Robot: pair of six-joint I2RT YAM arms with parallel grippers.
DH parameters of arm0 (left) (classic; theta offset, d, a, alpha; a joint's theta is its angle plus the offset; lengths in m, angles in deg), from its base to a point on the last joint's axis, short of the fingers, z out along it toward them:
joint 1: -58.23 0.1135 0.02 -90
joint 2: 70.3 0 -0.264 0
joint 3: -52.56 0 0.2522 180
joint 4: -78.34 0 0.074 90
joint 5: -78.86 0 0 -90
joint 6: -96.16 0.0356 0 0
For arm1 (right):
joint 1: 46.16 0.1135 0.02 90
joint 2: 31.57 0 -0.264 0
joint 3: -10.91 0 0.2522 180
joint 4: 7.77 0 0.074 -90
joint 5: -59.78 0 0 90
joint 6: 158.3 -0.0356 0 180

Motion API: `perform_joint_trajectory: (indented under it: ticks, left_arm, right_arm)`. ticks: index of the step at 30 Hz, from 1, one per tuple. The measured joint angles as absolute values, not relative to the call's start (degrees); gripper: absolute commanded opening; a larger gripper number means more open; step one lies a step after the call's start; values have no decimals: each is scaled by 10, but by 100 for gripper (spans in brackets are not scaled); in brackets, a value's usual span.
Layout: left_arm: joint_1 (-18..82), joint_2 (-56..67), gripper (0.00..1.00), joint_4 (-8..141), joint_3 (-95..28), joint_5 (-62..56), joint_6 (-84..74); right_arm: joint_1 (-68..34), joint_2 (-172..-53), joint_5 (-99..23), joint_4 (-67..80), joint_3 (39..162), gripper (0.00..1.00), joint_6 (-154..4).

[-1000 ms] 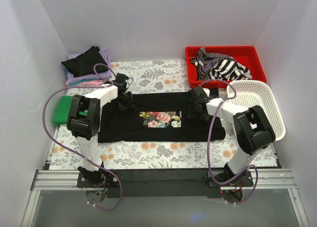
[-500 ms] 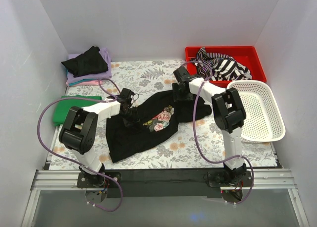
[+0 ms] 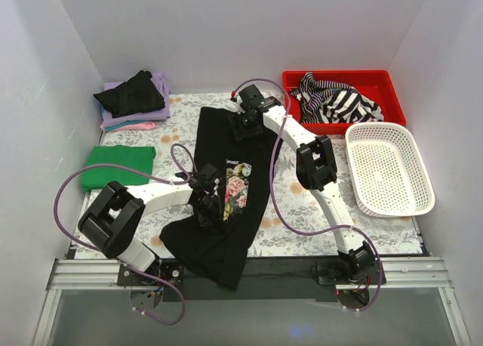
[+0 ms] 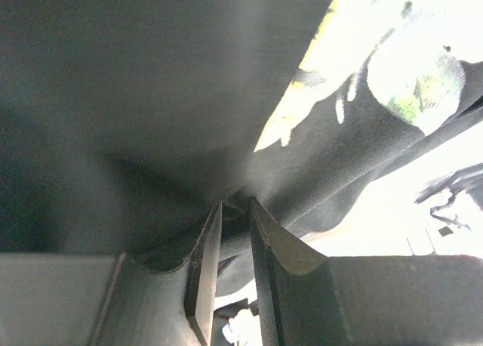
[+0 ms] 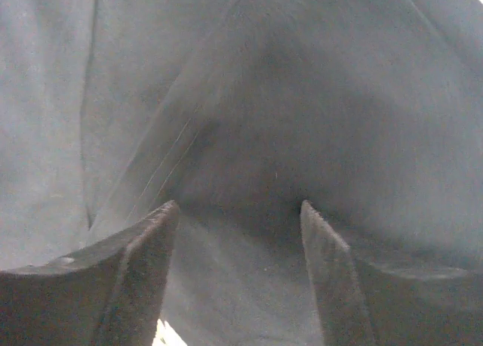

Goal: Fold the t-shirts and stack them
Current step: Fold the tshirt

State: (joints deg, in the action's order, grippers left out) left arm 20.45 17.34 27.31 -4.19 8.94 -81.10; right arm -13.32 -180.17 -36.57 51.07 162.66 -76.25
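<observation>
Two arms handle one black floral-print t-shirt [image 3: 253, 172], laid lengthwise just left of the red bin [image 3: 377, 75]. Left wrist view: left gripper [image 4: 235, 207] clenched on shirt fabric. Right wrist view: right gripper [image 5: 238, 207] spread wide, apparently released.

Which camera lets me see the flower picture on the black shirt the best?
The top camera. It shows the flower print clearly, in colour, on the black shirt. The left wrist camera catches only what looks like a blurry, washed-out bit of it. The right wrist camera shows just plain black cloth.
</observation>
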Motion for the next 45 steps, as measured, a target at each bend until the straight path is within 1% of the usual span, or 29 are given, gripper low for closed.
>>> perform_joint_trajectory:
  ticks: [2,3,7,15,17,19,20,23,25,31,34,37,41,45]
  left_arm:
    - [179,177,21,273,-41,96,-824]
    - [166,180,21,272,-43,100,-830]
    - [119,215,21,270,-77,106,-841]
    - [107,251,21,261,-144,89,-843]
    - [108,250,21,252,-171,77,-842]
    - [109,250,21,238,-203,54,-840]
    - [110,249,22,229,-223,42,-838]
    - [119,246,22,209,-285,-4,-825]
    - [143,243,22,201,-326,-29,-812]
    - [275,243,22,216,-374,-75,-756]
    - [331,298,22,210,-427,-107,-726]
    - [359,383,22,214,-504,-127,-700]
    - [387,486,22,215,-587,-139,-679]
    - [415,535,22,219,-631,-129,-667]
  right_arm:
    - [-131,-1806,-389,511,1634,75,-747]
    - [-131,-1809,-400,511,1639,77,-740]
    - [-133,-1811,-445,509,1642,80,-719]
    - [-164,-1844,-578,466,1674,82,-746]
    - [-172,-1846,-599,456,1671,82,-752]
    - [-177,-1830,-609,426,1635,82,-751]
    - [-179,-1823,-608,420,1624,82,-750]
    - [-182,-1768,-590,386,1535,83,-738]
    - [-185,-1734,-574,381,1494,83,-734]
    - [-196,-1630,-516,351,1438,83,-727]
    - [-199,-1576,-463,337,1400,83,-728]
    - [-206,-1551,-419,326,1367,82,-730]
    - [-214,-1558,-393,329,1332,82,-733]
    - [-221,-1587,-386,331,1321,81,-735]
